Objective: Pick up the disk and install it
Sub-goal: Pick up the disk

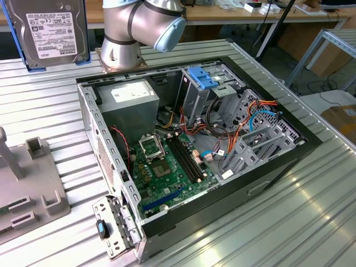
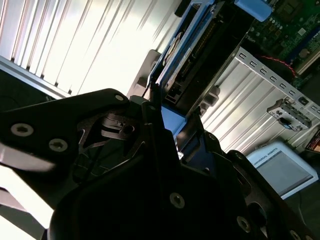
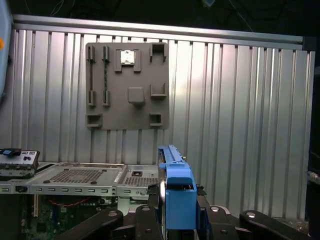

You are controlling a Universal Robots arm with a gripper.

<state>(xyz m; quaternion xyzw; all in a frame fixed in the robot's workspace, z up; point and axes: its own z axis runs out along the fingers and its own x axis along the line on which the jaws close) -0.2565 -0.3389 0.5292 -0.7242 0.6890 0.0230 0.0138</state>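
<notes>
While the claw (image 3: pixel 177 220) clenches the disk (image 1: pixel 50 33), raised beside the case (image 1: pixel 264 177), it seems heavy, stiff and shock-sensitive; best held by its rails (image 3: pixel 178 192).

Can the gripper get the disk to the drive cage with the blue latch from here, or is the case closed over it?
Probably yes: the case lies open side up, with the drive cage uncovered. The gripper holds the disk clear of the case; orange cables run beside the cage.

arm (image 1: pixel 130 28) raised high, jaws clamped on the disk
</notes>
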